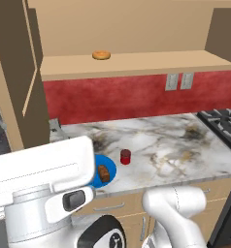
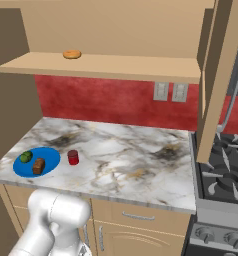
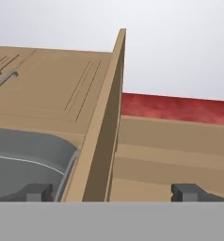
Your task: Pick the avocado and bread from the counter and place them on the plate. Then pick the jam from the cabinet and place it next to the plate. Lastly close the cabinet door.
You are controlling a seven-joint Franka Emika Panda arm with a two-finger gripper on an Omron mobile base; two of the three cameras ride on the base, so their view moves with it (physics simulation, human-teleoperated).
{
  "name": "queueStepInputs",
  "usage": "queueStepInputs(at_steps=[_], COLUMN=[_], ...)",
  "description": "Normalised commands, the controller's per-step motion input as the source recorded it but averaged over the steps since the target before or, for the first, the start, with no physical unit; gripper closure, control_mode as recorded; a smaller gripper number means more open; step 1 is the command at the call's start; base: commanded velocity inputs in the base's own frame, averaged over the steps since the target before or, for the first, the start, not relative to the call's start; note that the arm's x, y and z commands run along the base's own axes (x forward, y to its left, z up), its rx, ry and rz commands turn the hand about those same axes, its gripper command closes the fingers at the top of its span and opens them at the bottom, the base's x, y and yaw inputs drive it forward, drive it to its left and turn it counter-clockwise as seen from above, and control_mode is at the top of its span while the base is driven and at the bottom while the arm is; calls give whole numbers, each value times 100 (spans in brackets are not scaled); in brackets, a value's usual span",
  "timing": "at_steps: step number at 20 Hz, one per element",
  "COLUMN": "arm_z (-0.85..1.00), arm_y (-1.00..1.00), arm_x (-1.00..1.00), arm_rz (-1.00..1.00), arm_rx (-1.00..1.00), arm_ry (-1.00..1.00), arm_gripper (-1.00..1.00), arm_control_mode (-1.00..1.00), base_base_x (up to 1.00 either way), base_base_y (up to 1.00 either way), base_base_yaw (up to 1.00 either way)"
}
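Avocado (image 2: 25,157) and bread (image 2: 38,166) on blue plate (image 2: 50,156), jam (image 2: 73,157) just beside it on bench (image 2: 141,160), tool (image 3: 115,192) released, astride cabinet door (image 3: 102,141) edge.

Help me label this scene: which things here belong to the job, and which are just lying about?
Job: avocado, bread, plate, jam, counter, cabinet, cabinet door, open gripper.
Lying about: pastry, stove, outlets.

On the veined marble tabletop (image 2: 121,150), the small green avocado (image 2: 25,157) and brown bread chunk (image 2: 38,165) lie on the round blue plate (image 2: 50,155); the red jam jar (image 2: 73,157) stands just right of it.
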Motion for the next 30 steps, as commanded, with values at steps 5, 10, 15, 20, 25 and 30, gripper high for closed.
queueStepInputs(at_steps=[5,10,15,20,25,30], arm_z=[-18,-58,-50,0,-1,-17], arm_y=[28,5,-2,0,0,7], arm_x=[20,1,0,0,2,41], arm_rz=[-2,-21,-29,-3,-2,-15], arm_rx=[0,-5,-3,0,0,0], arm_ry=[0,15,26,2,2,3], arm_gripper=[-100,-100,-100,-100,-100,-100], arm_control_mode=[-100,-100,-100,-100,-100,-100], base_base_x=[0,0,0,0,0,0], base_base_y=[0,0,0,0,0,0], base_base_yaw=[0,0,0,0,0,0])
